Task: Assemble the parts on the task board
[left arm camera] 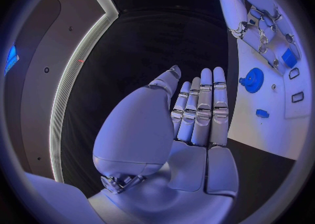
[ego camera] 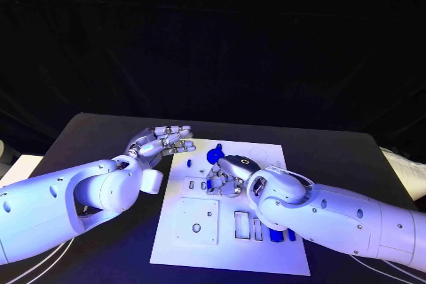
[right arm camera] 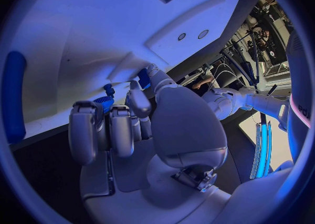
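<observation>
One part [right arm camera: 144,77] half-hidden by right hand [ego camera: 227,176]

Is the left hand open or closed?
Open: the left hand holds nothing, its fingers straight and empty beside the board.

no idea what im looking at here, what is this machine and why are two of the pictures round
This is a robot with two white arms, each ending in a silver hand, working at a black table. The square picture comes from a camera on its head, looking down. The round ones come from fisheye cameras at each wrist, behind that arm's own hand. On the table lies a white task board with small blue parts, among them a blue gear. The left hand hovers at the board's edge, fingers apart, holding nothing. The right hand is low over the board with a small blue part at its fingertips; it seems to pinch it.
</observation>
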